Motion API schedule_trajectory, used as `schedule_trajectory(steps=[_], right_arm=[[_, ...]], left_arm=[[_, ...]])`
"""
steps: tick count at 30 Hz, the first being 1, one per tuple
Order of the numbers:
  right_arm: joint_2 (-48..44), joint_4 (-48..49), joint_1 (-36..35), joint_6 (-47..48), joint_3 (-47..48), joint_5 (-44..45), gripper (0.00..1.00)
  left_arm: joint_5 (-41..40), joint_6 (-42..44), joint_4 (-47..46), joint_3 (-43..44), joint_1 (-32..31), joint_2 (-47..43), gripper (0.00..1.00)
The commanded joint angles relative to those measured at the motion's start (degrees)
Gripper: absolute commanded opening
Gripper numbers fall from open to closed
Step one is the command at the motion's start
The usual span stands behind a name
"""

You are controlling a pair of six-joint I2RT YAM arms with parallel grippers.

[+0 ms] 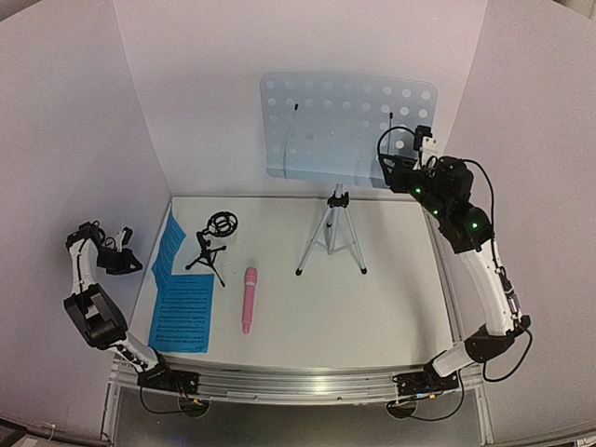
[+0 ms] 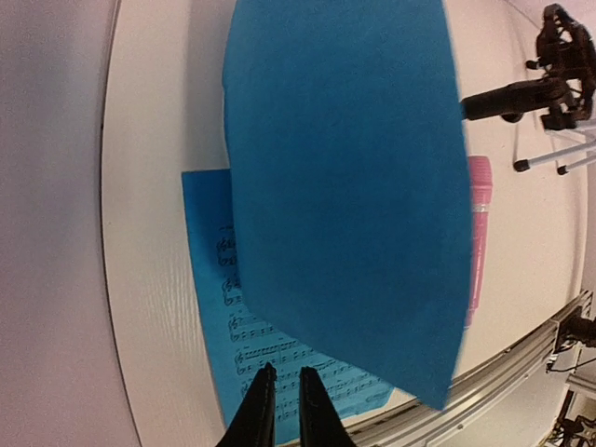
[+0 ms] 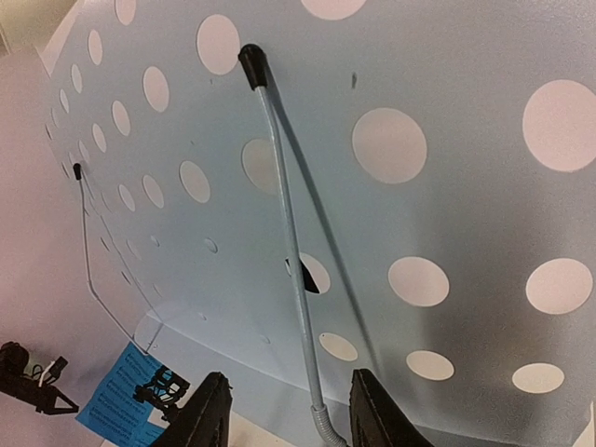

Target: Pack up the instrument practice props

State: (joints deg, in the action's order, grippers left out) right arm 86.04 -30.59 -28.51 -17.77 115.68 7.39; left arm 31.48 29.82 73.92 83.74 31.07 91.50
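Observation:
The pale-blue perforated music stand [image 1: 345, 126] stands on its silver tripod [image 1: 331, 233] at the back. My right gripper [image 1: 386, 163] is open at the panel's right side, and in the right wrist view [image 3: 284, 414] its jaws stand either side of the grey page-holder rod [image 3: 289, 270] without touching it. A black mic stand [image 1: 216, 237] and pink microphone [image 1: 249, 300] sit left of centre. One blue sheet [image 1: 183, 312] lies flat; another [image 1: 168, 247] stands tilted up beside it. My left gripper [image 2: 284, 400] is nearly shut with nothing between its fingers, above the flat sheet [image 2: 209, 270], near the raised one [image 2: 345, 186].
White walls enclose the table on the left, back and right. A metal rail [image 1: 298, 382] runs along the front edge. The left wrist view also shows the microphone [image 2: 479, 233] and mic stand [image 2: 549, 65]. The left arm [image 3: 28, 377] shows far off in the right wrist view.

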Motion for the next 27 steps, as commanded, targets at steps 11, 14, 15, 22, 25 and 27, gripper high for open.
schedule_trajectory(steps=[11,14,15,22,25,27], right_arm=[[1.21,0.87,-0.15,-0.52,-0.75,-3.9,0.43],[1.32,0.8,-0.19,-0.51,-0.63,-4.53,0.42],[1.31,0.8,-0.21,-0.51,-0.63,-4.64,0.42],[0.96,0.8,-0.23,-0.97,-1.49,-4.85,0.42],[1.13,0.8,-0.2,-1.45,-1.66,-5.43,0.42],[1.2,0.8,-0.21,-1.48,-1.58,-5.69,0.42]], left_arm=[[-0.85,-10.84,2.3,5.92,-6.48,4.53,0.86],[-1.52,-14.01,0.67,8.37,-13.07,6.49,1.0],[-3.74,-14.68,-0.38,8.25,-16.76,6.22,1.0],[-13.97,-21.63,-7.33,8.21,-27.37,7.99,1.0],[-15.2,-24.86,-8.93,10.52,-27.7,10.4,1.0],[-14.23,-25.77,-8.17,12.18,-28.25,11.47,1.0]])
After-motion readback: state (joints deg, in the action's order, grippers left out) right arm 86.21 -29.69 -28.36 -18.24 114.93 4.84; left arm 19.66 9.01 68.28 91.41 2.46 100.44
